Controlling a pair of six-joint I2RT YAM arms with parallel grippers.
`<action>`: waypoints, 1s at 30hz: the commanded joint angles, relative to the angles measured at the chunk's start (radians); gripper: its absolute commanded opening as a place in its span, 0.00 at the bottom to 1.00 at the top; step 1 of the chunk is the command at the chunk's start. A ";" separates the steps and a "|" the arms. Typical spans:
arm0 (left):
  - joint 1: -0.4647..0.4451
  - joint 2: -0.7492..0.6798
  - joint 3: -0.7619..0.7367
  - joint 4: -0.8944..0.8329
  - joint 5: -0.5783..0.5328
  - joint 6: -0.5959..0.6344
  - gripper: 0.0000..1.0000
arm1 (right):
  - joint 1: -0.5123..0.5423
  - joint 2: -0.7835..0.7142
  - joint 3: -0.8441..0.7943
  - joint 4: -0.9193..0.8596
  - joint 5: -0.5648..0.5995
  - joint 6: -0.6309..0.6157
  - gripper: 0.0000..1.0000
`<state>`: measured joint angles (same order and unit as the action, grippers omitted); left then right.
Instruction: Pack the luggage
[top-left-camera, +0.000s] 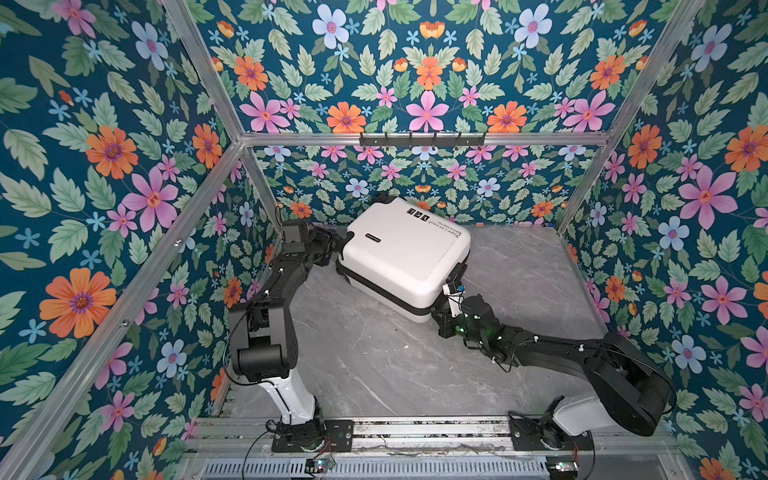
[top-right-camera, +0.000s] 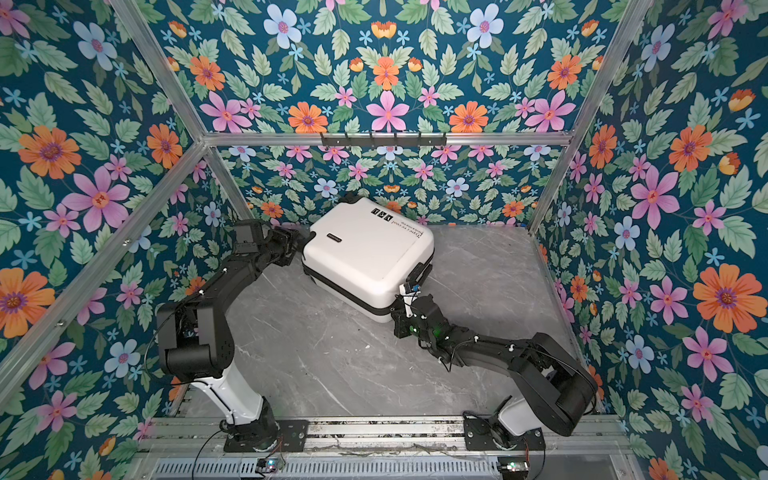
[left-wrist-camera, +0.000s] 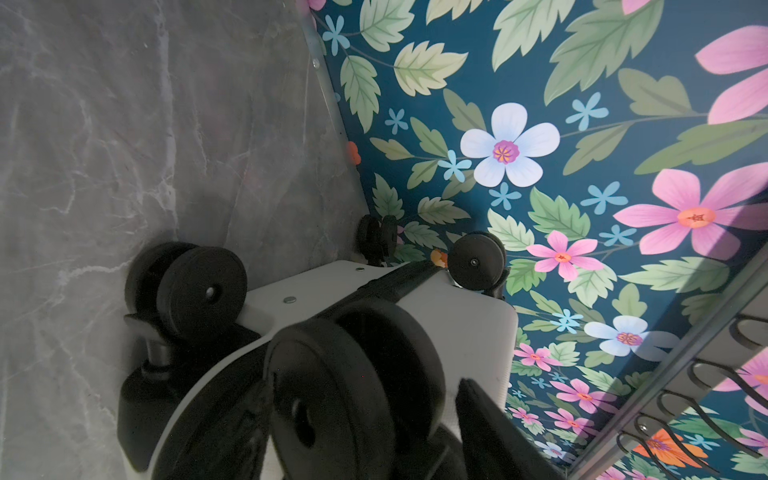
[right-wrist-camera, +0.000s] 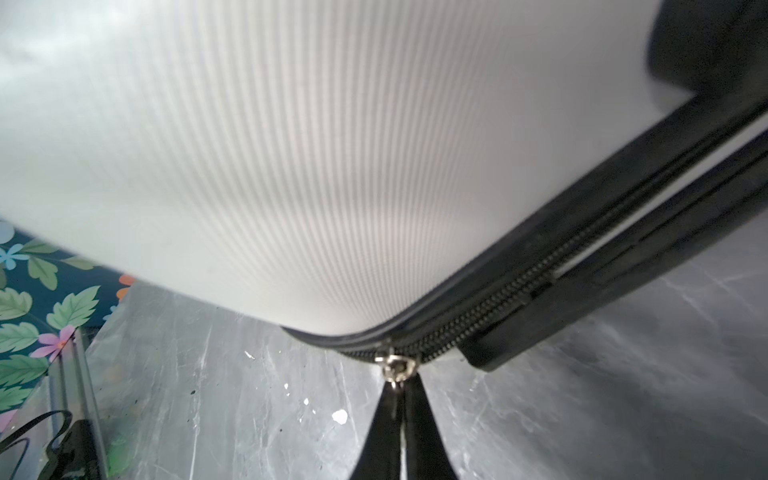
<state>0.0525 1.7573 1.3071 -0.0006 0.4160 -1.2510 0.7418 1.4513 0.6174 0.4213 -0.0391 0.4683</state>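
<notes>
The luggage (top-left-camera: 405, 257) (top-right-camera: 368, 255) is a white hard-shell case with a black zipper band. It lies flat and closed on the grey marble table, near the back wall. At its wheel end my left gripper (top-left-camera: 336, 245) (left-wrist-camera: 353, 419) has its fingers on either side of a black wheel (left-wrist-camera: 353, 390), still part open. At the near right corner my right gripper (top-left-camera: 439, 311) (right-wrist-camera: 400, 401) is shut on the metal zipper pull (right-wrist-camera: 394, 369), a hand's width above the tabletop. In both top views its fingertips are hidden by the case's corner.
Floral walls on an aluminium frame close in the table (top-left-camera: 374, 357) on three sides. The back wall is close behind the luggage. A black hook rail (top-left-camera: 422, 139) hangs above it. The case's black handle (top-left-camera: 457, 270) sticks out beside my right wrist.
</notes>
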 joint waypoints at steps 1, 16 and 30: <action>0.000 -0.001 -0.003 0.012 -0.005 0.001 0.72 | 0.000 -0.020 0.007 -0.060 0.087 0.032 0.00; 0.000 -0.049 -0.065 0.021 -0.014 0.000 0.72 | -0.001 -0.051 -0.019 -0.013 0.040 0.035 0.00; 0.014 -0.303 -0.254 -0.193 -0.115 0.003 0.77 | -0.001 -0.051 0.001 -0.001 0.048 0.046 0.00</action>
<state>0.0628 1.4860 1.1114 -0.1371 0.3424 -1.2259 0.7406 1.4025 0.6086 0.3859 0.0067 0.5159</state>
